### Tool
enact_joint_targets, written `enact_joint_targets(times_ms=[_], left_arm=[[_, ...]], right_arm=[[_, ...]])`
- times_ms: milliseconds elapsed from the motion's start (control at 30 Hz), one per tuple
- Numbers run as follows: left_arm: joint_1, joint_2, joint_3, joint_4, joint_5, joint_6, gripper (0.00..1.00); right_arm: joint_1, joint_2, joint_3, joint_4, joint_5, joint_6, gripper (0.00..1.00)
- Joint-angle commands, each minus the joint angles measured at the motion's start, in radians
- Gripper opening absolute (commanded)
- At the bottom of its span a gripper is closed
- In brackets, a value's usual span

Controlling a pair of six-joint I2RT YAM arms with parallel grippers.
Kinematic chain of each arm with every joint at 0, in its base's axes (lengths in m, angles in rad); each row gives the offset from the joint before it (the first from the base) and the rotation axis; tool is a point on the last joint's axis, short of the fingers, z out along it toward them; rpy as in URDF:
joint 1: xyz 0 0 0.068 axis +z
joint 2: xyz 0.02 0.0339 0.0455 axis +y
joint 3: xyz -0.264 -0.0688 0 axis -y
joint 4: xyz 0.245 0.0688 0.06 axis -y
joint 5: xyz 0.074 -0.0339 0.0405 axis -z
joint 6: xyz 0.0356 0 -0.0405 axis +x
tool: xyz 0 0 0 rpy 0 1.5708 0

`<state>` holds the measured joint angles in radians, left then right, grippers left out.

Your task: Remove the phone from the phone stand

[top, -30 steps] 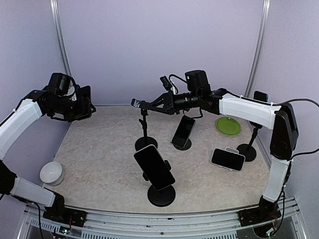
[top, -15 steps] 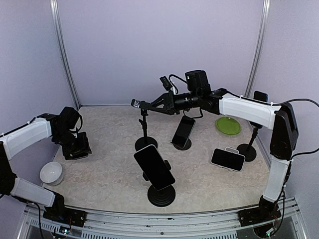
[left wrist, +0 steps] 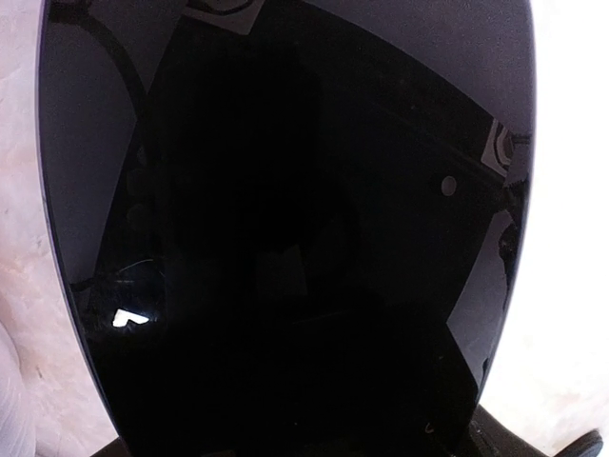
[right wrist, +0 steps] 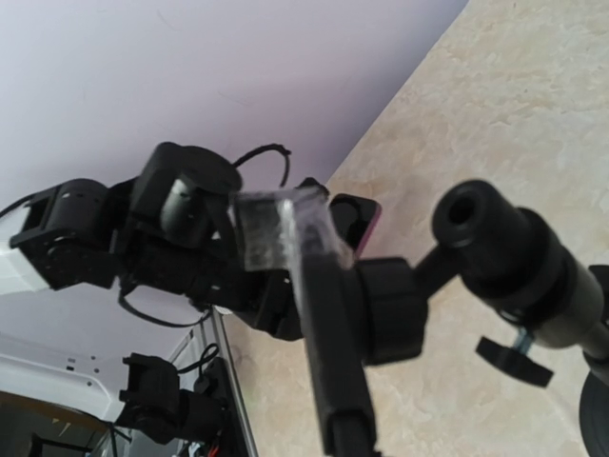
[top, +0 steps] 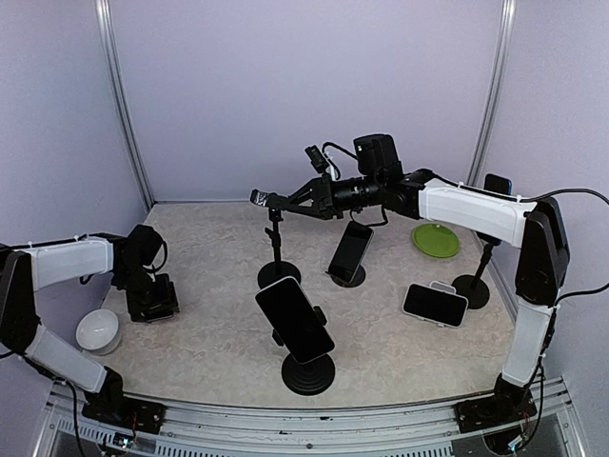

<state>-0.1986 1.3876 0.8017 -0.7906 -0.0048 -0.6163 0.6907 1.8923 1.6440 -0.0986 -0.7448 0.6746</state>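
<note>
The phone [left wrist: 285,238], a glossy black slab with rounded corners, is off the phone stand [top: 276,240] and down at the table [top: 209,319] on the far left, near the white bowl [top: 98,330]. Its long axis runs out along the left gripper [top: 154,303]; the fingers are hidden, so I cannot tell their grip. The right gripper [top: 268,198], well apart, looks pinched on the stand's bare head

The top view is bright and even, lit from above, sharp throughout, with only short, soft shadows on the pale table [top: 209,324]. The left wrist view is mostly dark. A glossy black phone [left wrist: 285,238] screen fills it, showing faint reflections and one small white glint at lower left, while the table strip at the right is blown out. The right wrist view is well lit, but the close phone stand [right wrist: 504,257] looks soft.
</note>
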Motion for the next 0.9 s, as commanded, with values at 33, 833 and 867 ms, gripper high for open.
enact_joint_targets(times_ms=[33,833,867], left_arm=[[-0.003,0.064,0.024,0.039,0.003,0.052,0.43],[-0.062,0.216,0.051,-0.069,-0.126,0.017,0.99],[-0.066,0.215,0.053,-0.076,-0.139,0.011,0.99]], right_arm=[[-0.014,0.001,-0.015,0.034,-0.001,0.011,0.0],[-0.019,-0.006,-0.035,0.056,-0.005,0.025,0.0],[-0.019,-0.006,-0.034,0.055,-0.005,0.025,0.0]])
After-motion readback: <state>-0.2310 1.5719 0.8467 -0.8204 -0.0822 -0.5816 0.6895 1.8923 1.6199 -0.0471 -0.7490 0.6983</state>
